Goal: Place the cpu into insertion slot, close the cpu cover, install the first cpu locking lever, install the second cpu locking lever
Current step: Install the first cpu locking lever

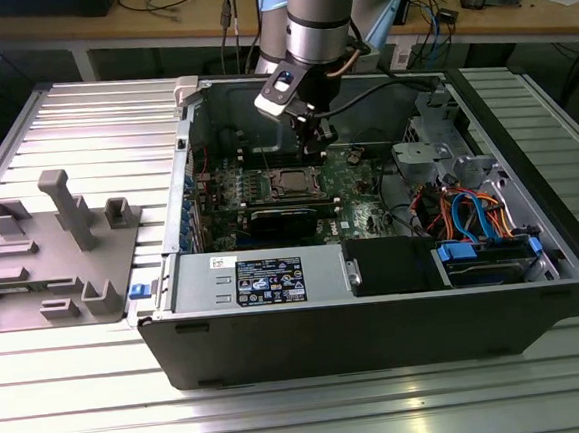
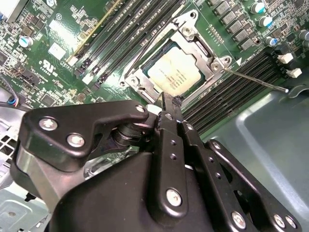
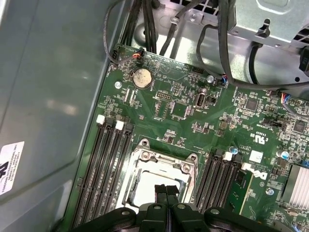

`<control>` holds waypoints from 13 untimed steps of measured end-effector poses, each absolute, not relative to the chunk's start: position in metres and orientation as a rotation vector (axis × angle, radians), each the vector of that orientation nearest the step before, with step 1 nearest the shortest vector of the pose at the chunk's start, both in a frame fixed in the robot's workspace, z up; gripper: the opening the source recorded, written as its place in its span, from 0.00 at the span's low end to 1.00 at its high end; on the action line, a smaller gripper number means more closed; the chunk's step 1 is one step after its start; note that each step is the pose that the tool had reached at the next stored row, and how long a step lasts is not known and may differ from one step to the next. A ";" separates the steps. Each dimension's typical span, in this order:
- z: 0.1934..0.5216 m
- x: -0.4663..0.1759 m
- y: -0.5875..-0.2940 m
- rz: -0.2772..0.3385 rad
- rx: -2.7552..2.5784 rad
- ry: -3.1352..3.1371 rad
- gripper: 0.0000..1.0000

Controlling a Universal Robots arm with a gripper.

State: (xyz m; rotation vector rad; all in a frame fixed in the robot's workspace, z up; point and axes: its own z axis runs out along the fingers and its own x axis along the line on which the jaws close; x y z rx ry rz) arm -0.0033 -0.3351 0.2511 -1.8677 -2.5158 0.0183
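Second wrist view: gripper (image 2: 166,98) clenched, empty, above the cpu (image 2: 174,73), which sits under the cpu cover (image 2: 202,50). Chip judged light, rigid, fragile; hold by edges only.

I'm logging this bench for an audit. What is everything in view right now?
computer case: one, black, open, on the ribbed metal table
circuit board: one, green, inside the case
cpu cover: one, silvery frame, down on the board
cpu: one, silvery-grey, in the cover's window
locking levers: two seen, thin metal rods, one sticking out beside the cover, the other along its opposite edge
coin cell: one, silvery, on the board
power supply box: one, grey, along the case's near wall
black card: one, between cpu and power supply box
cables: bundle, orange and blue, case's end at the exterior view's right
fixture: one, grey, on the table at the exterior view's left
arm: one, silver-grey, reaching into the case
gripper: one, black, shut, just above the cpu
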 end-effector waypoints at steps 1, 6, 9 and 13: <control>0.251 -0.003 -0.335 0.018 -1.863 -2.519 0.11; 0.251 -0.003 -0.335 0.018 -1.844 -2.534 0.11; 0.251 -0.003 -0.335 0.019 -1.832 -2.542 0.11; 0.251 -0.003 -0.335 0.019 -1.819 -2.552 0.11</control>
